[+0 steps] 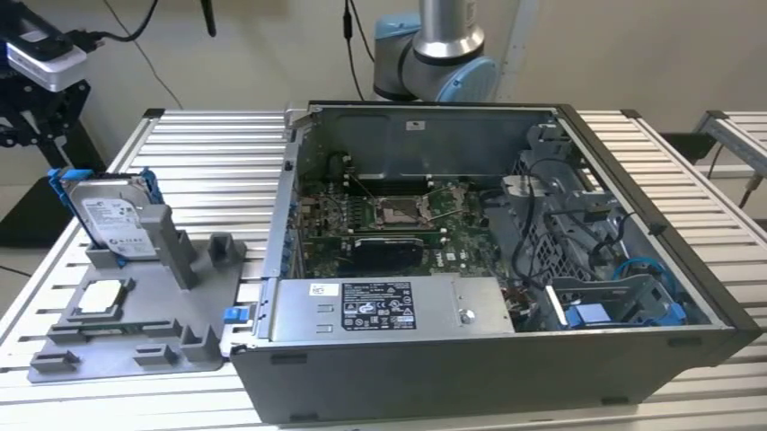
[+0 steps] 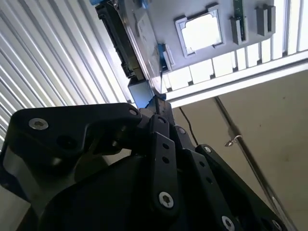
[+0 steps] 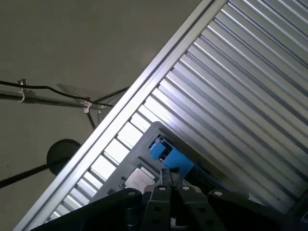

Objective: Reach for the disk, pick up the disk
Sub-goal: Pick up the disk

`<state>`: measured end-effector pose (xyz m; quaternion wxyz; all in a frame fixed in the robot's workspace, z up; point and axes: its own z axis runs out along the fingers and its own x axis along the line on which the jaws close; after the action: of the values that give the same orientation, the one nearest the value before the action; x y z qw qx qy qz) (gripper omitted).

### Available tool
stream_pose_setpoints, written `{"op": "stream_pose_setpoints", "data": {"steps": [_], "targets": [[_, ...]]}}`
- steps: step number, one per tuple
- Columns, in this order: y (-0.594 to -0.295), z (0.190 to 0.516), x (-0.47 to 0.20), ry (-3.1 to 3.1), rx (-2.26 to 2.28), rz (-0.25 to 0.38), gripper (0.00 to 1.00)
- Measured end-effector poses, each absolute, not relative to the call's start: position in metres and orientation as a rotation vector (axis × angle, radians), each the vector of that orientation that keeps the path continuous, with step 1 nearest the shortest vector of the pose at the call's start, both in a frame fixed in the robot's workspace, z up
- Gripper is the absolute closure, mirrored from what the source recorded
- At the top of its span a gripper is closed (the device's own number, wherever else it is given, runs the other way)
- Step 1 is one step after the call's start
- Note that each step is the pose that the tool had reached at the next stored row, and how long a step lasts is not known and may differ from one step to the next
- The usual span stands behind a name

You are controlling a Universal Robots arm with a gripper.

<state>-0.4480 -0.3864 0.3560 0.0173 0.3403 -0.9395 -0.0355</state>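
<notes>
Ribbed aluminium table (image 1: 215,153), open computer case (image 1: 480,382) in middle. Grey holder (image 1: 132,325) on table at exterior view's left, just beside case. Disk (image 1: 111,220) stands upright in holder's rear slot, blue frame at edges, white label showing. Gripper (image 3: 166,173) in first wrist view: just above disk, black jaws closed together, holding nothing.

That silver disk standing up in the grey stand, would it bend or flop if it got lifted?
Probably not: the disk looks like a flat metal slab, so likely stiff and heavy for its size. It stands on edge in the grey stand, so once out it would likely tip if set down that way.
</notes>
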Motion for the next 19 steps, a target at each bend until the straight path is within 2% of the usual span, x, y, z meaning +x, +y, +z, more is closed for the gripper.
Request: {"op": "stream_pose_setpoints", "data": {"steps": [8, 19], "targets": [[-0.3864, 0.3560, -0.4480, -2.835, 1.254, -0.106, 1.00], [-0.3864, 0.3559, -0.4480, -2.831, 1.263, -0.106, 1.00]]}}
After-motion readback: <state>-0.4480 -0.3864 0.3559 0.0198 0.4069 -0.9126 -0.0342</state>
